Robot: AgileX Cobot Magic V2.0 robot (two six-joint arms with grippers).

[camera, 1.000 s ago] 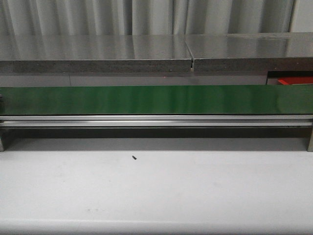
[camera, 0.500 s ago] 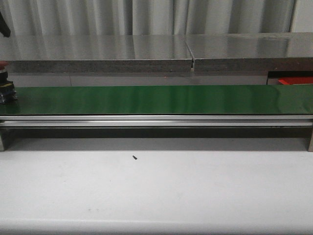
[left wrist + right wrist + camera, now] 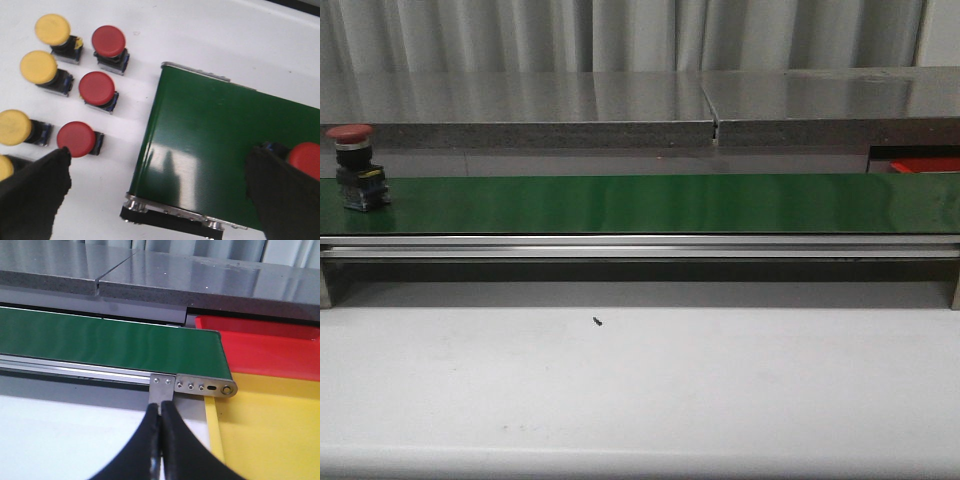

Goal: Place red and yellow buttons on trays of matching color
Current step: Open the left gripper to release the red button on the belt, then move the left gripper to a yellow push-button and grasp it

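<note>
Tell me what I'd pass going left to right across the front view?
Red mushroom-head push button on its black base → long green conveyor belt → edge of a red tray at the far right, mostly hidden.

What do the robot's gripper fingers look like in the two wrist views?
Left gripper: its fingers are black, broad and matte, like fabric-covered pads. Right gripper: its fingers are glossy black, slim, curved and tapering toward the tips. No cables or markings show.
</note>
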